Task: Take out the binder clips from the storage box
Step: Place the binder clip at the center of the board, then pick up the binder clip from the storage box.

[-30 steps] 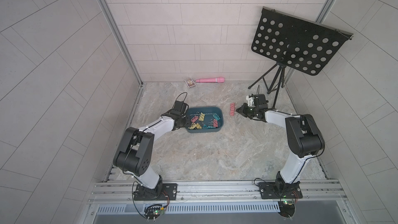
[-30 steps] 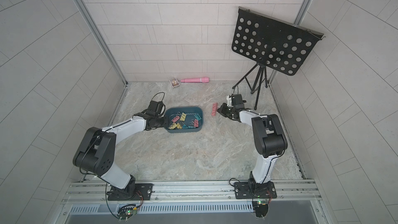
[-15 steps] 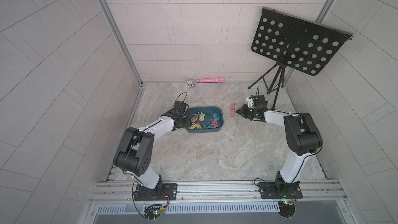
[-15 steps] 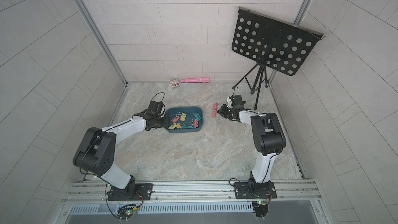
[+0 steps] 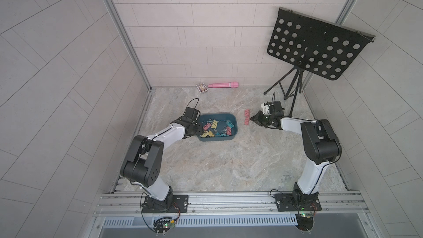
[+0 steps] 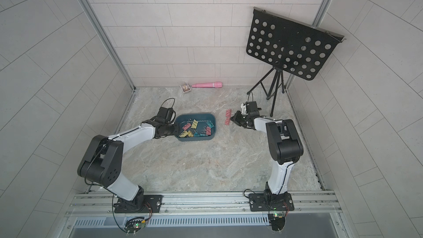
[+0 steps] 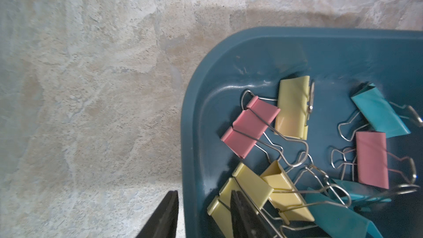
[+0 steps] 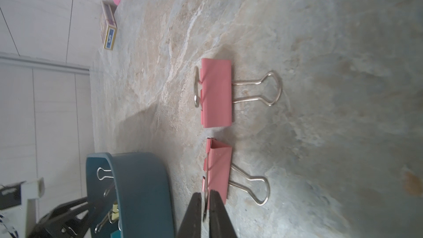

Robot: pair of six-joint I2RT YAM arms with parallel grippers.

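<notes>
Binder clips (image 7: pixel 251 127) mostly fill the storage box (image 7: pixel 320 33), centre-left; two pink ones (image 5: pixel 246 112) lie just right of it. Right gripper (image 8: pixel 205 199), barely parted around one's wire handle, could snag it retreating. Left gripper (image 7: pixel 203 193) straddles the box's left wall, grip unclear. Right jaws were shut a second ago.

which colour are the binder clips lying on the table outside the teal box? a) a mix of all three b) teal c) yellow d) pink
d: the binder clips out on the table are all pink, while yellow and teal clips lie only inside the storage box.
</notes>
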